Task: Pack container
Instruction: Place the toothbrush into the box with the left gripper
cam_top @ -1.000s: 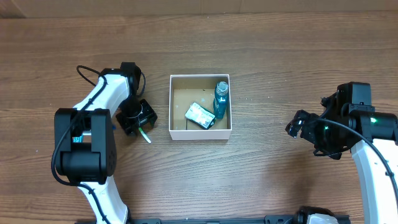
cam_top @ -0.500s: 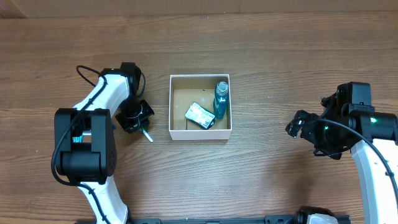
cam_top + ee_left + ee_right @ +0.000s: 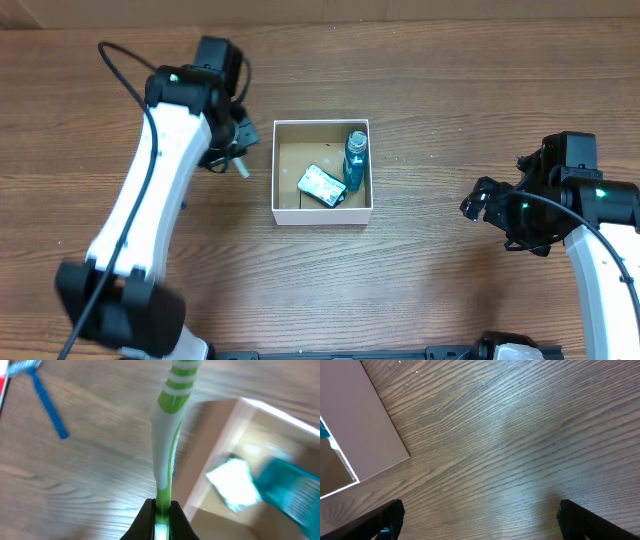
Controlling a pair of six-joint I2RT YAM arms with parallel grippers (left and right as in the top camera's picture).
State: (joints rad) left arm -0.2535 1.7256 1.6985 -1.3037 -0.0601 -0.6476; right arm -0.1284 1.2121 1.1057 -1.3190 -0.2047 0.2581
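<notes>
The container [image 3: 322,214] is a square white box with a brown inside, standing mid-table; in the left wrist view its left wall [image 3: 220,445] shows on the right. Inside lie a teal bottle [image 3: 356,158] and a white packet [image 3: 320,185]. My left gripper [image 3: 228,148] hangs above the table just left of the container's far corner. It is shut on the handle of a green-and-white toothbrush [image 3: 166,445], whose head points away from the jaws. My right gripper [image 3: 480,205] is open over bare wood to the right of the container, with nothing between its fingers [image 3: 385,517].
A thin blue ridged item [image 3: 47,402] lies on the wood to the left of the toothbrush. The container's outer wall [image 3: 365,425] shows at the left of the right wrist view. The teal bottle [image 3: 292,490] and the packet [image 3: 235,482] look blurred in the left wrist view.
My left gripper closed on the toothbrush where it lay left of the container, then lifted it and carried it toward the container's far left corner. The right arm has not moved.
</notes>
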